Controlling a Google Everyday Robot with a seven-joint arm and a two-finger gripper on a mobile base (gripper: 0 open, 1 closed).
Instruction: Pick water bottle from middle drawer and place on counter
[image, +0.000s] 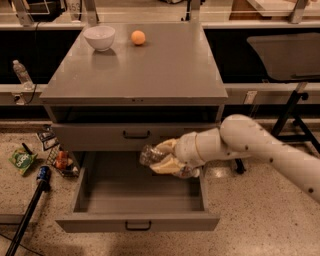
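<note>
The water bottle (149, 154), clear and crinkled, lies sideways in my gripper (162, 157), which is shut on it. I hold it above the open middle drawer (137, 222), about level with the closed drawer front above it (100, 136). The white arm reaches in from the right. The bottle's cap and part of its label show past the fingers. The counter (140, 70) is the flat grey top of the cabinet, well above the gripper.
A white bowl (99, 37) and an orange (138, 37) sit at the counter's back. Another clear bottle (22, 73) stands on a ledge at left. Snack packets (21, 161) and a dark pole (30, 212) lie on the floor left of the drawer.
</note>
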